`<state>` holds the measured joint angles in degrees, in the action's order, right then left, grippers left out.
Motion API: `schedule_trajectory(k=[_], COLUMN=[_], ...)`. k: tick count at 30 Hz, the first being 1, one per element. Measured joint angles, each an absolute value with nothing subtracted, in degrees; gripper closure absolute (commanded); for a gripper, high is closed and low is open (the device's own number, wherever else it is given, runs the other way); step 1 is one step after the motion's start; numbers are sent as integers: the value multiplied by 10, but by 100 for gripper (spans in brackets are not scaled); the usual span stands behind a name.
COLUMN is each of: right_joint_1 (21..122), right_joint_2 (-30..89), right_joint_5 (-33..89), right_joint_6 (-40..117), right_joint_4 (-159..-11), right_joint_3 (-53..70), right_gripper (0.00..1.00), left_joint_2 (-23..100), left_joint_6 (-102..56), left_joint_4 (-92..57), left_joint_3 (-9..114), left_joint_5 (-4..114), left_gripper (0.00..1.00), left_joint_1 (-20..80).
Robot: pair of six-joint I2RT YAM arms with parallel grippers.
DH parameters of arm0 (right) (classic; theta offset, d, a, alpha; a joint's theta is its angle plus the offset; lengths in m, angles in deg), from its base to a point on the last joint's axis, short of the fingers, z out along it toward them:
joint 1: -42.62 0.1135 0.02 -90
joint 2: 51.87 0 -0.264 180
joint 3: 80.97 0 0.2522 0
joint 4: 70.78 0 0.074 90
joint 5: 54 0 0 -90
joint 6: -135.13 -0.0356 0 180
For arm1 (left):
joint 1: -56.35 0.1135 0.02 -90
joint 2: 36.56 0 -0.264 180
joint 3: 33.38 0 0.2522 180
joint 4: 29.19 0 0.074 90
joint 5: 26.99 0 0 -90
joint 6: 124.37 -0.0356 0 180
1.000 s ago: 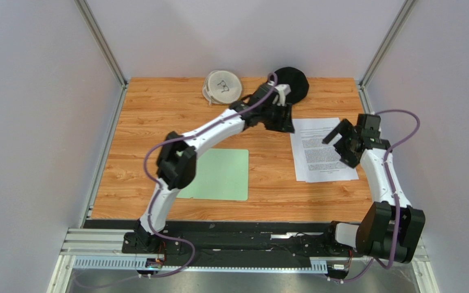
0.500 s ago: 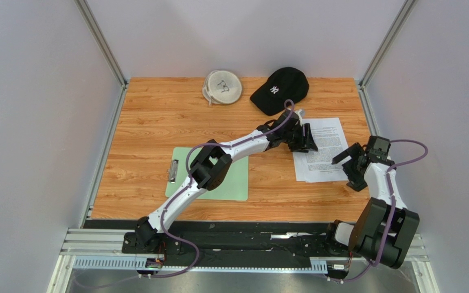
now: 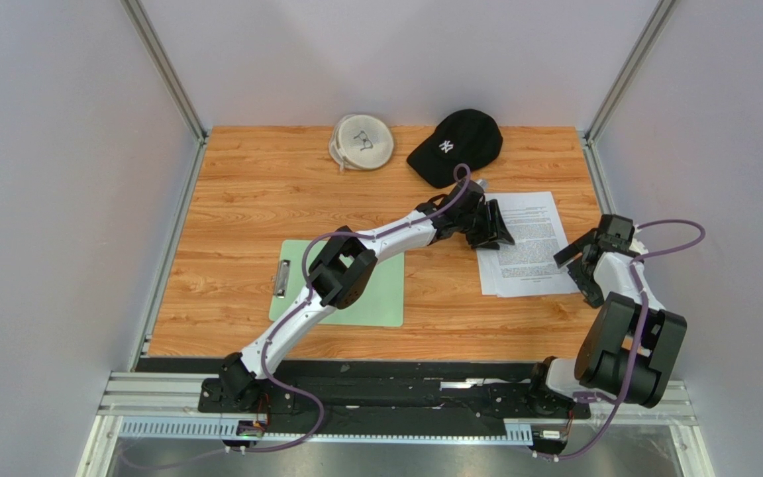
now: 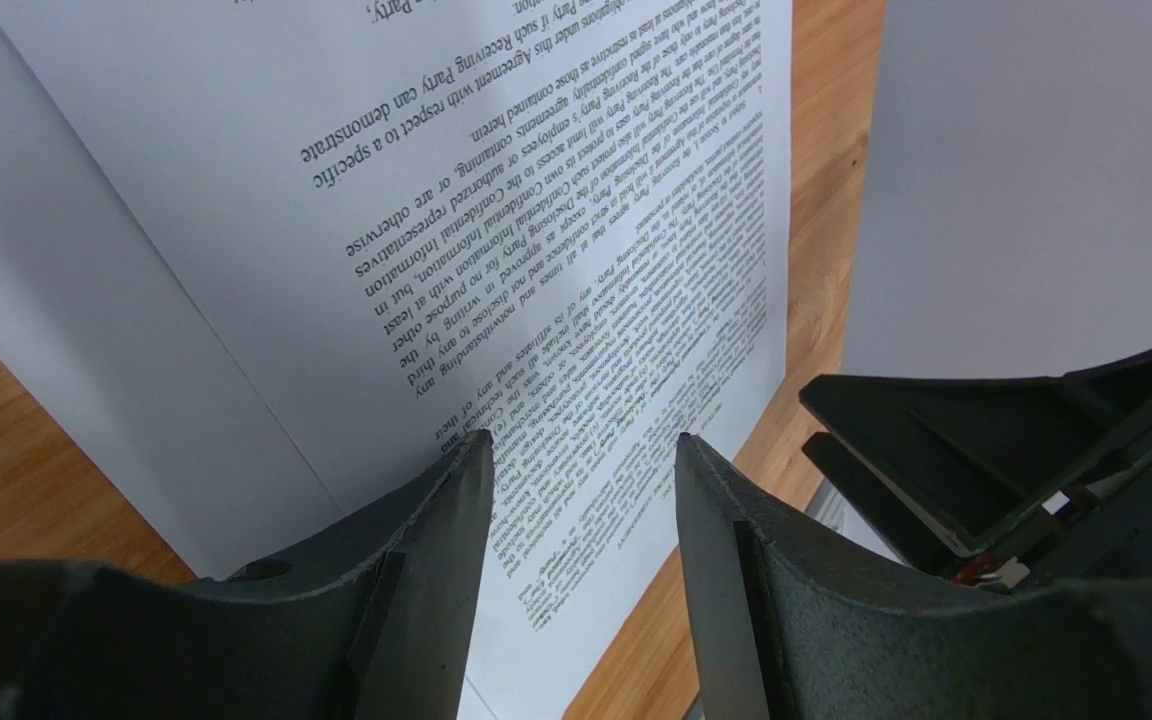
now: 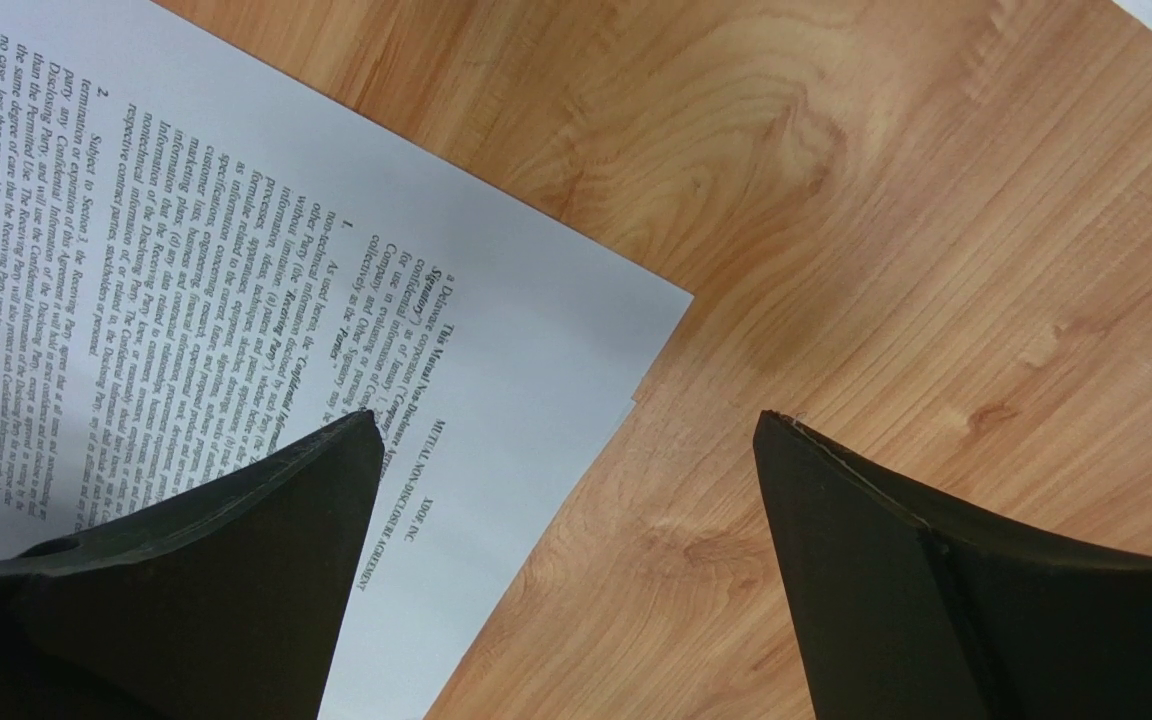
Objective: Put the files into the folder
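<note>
The files [image 3: 533,246] lie printed side up in a small stack at the right of the wooden table. My left gripper [image 3: 500,231] hovers over the stack's left edge. Its jaws are partly open, and printed paper [image 4: 567,270] and bare wood show in the gap at the left gripper [image 4: 579,465]. My right gripper [image 3: 582,260] is at the stack's right edge, with its jaws spread wide. In its own view the right gripper [image 5: 567,435] straddles a corner of the top sheet [image 5: 237,300] and bare wood. The mint-green folder [image 3: 383,293] lies flat under the left arm, its clip [image 3: 281,278] at the left end.
A black cap [image 3: 455,144] and a round white object [image 3: 363,141] sit at the back edge of the table [image 3: 246,199]. Grey walls close in on both sides, the right one just beyond the files. The right gripper's fingers [image 4: 1018,450] show in the left wrist view.
The left arm swung from the back near the cap down to the files' left edge, uncovering the cap and the folder's clip. The right gripper drew back from over the files to their right edge.
</note>
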<state>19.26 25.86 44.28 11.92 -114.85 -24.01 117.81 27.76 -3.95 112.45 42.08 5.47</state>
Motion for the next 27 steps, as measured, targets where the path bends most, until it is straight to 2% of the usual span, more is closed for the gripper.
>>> schedule_trajectory(k=[17, 27], right_joint_1=[193, 192], right_joint_2=[341, 322], right_joint_5=[385, 258], right_joint_6=[119, 121], right_joint_4=[-1089, -1009], right_joint_3=[-216, -246], right_gripper=[0, 0], left_joint_2=[1179, 1185], left_joint_6=[315, 322], left_joint_4=[-2, 9], left_joint_3=[1132, 1143], left_joint_5=[399, 384], left_gripper=[44, 44], left_joint_1=[58, 59])
